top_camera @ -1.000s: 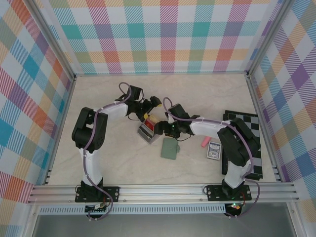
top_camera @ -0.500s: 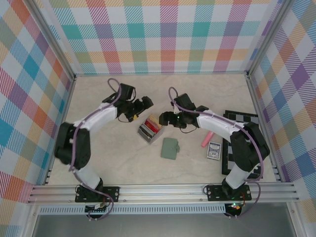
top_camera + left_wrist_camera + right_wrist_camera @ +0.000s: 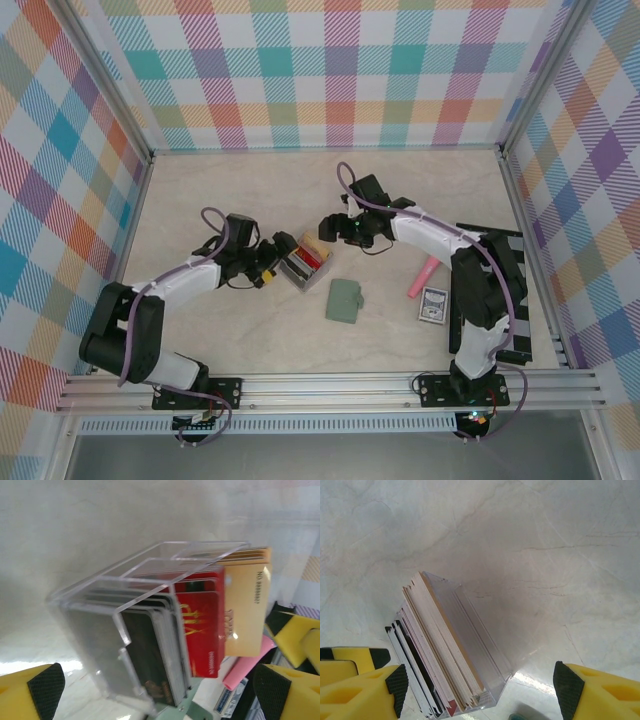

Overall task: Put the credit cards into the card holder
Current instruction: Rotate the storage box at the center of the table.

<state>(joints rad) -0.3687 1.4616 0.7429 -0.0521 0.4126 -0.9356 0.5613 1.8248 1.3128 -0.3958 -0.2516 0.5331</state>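
The credit cards (image 3: 200,625) stand on edge in a clear rack (image 3: 303,262) at the middle of the desk (image 3: 200,200). They are grouped black, red, then tan-orange, with their tops free for plucking. The left claw (image 3: 270,260), wide and empty, faces the rack from its left. The right claw (image 3: 328,228), also wide and empty, hovers just beyond it. The green card holder (image 3: 345,300) lies flat, apparently folded, to the rack's near right.

A clear rack (image 3: 90,630) stands in the middle of the counter (image 3: 200,190). Right of it a pink stick (image 3: 422,276) lies slanted, a blue card box (image 3: 433,305) just beside its near end. A black checkered board (image 3: 497,240) lies along the right edge. Plaid walls (image 3: 340,70) surround it all.
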